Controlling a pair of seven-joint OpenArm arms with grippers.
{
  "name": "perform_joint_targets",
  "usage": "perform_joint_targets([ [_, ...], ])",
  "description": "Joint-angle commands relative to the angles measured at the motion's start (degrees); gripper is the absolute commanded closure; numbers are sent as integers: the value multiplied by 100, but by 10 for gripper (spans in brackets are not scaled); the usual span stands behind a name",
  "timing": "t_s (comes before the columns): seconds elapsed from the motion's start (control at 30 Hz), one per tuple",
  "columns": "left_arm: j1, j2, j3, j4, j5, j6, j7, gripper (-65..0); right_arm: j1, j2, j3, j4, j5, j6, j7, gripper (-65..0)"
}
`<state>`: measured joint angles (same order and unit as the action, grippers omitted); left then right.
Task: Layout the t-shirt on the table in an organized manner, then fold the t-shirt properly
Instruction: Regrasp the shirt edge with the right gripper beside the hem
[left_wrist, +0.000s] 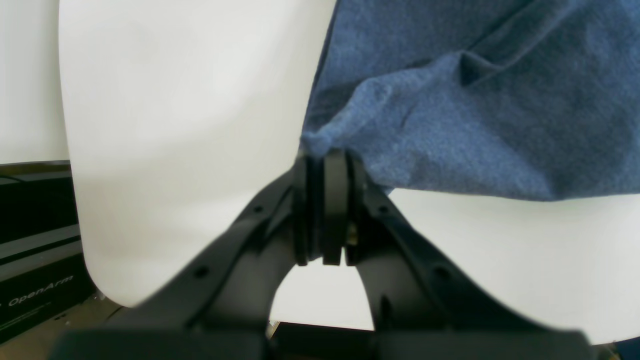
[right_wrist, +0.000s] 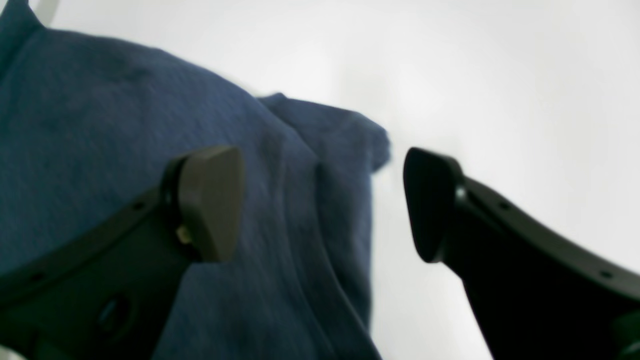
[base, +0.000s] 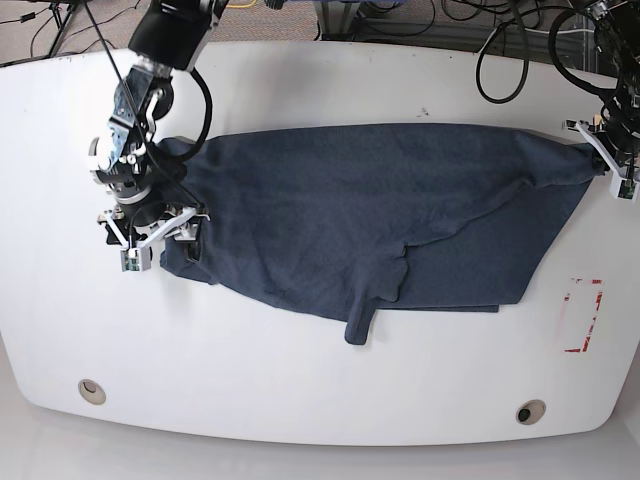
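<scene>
The dark navy t-shirt (base: 350, 220) lies stretched sideways across the white table (base: 300, 380), with a sleeve hanging toward the front. At the table's right edge, my left gripper (base: 598, 150) is shut on a corner of the cloth. The left wrist view shows that gripper (left_wrist: 327, 160) pinching the t-shirt (left_wrist: 475, 125) tight, lifted a little off the table (left_wrist: 175, 100). My right gripper (base: 160, 235) is at the shirt's left end. In the right wrist view this gripper (right_wrist: 320, 200) is open, with the edge of the t-shirt (right_wrist: 100, 125) lying loose between its fingers (right_wrist: 210, 200).
A red-outlined rectangle (base: 582, 316) marks the table near the right edge. Two round grommet holes (base: 92, 391) (base: 530, 411) sit near the front edge. Cables (base: 500, 40) run behind the table. A black OpenArm box (left_wrist: 35, 260) stands beside the table's rounded corner.
</scene>
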<state>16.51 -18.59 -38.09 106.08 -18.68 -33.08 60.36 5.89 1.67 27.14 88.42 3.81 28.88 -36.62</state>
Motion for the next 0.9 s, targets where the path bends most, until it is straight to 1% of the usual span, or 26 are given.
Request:
perform_joint_targets([
  [0.0, -38, -106, -29, 77, -27, 7, -97, 0, 435, 162, -19, -460, 54, 8, 115, -476],
  [0.13, -38, -106, -29, 77, -27, 7, -97, 0, 840, 250, -256, -1128, 54, 8, 132, -476],
  [0.23, -38, -106, -29, 77, -27, 7, -97, 0, 1094, 391, -503, -1532, 98, 8, 132, -476],
  [0.47, -38, -106, -29, 77, -27, 7, -97, 0, 1472, 453, -916, -2069, 71, 8, 141, -476],
  [0.6, -47, -106, -29, 77, -27, 7, -97, 0, 1613, 453, -977, -2403, 107, 17, 176, -476],
  [0.73, -47, -106, -29, 77, -27, 7, -97, 0, 1622, 453, -995, -2719, 71, 17, 493, -476],
  [0.87, -47, -106, -29, 77, -27, 7, -97, 0, 1560, 417, -995, -2754, 71, 17, 581, -476],
])
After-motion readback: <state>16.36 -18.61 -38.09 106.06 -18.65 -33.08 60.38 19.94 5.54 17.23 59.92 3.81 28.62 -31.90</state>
